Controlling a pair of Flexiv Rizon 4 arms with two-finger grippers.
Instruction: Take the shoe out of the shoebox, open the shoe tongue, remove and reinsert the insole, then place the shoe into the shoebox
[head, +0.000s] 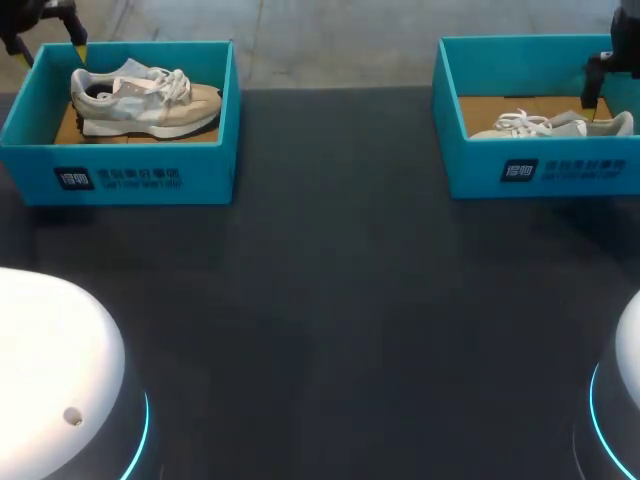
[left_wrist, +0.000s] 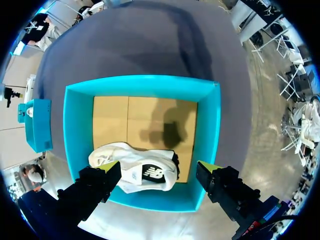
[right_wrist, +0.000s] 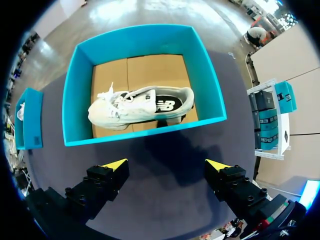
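In the upper left of the head view a teal left shoebox (head: 130, 175) stands on the dark table (head: 330, 300). A beige and white left shoe (head: 140, 98) stands on its sole inside it, toe toward the frame's middle. In the upper right stands the right shoebox (head: 540, 170), and a white and grey right shoe (head: 555, 125) lies low behind its front wall. The two boxes are well apart.

The left gripper (left_wrist: 160, 170) hangs above its box with its yellow-tipped fingers (left_wrist: 111, 168) spread wide and clamped on nothing. In the left wrist view the shoe shows under and between them, close to the box wall nearest the gripper, with bare cardboard floor (left_wrist: 125, 120) ahead of it.

The right gripper (right_wrist: 167, 165) is likewise spread wide and holds nothing. In the right wrist view dark table lies under it, and its box, with the shoe lying lengthwise along the near wall, sits ahead of the fingers
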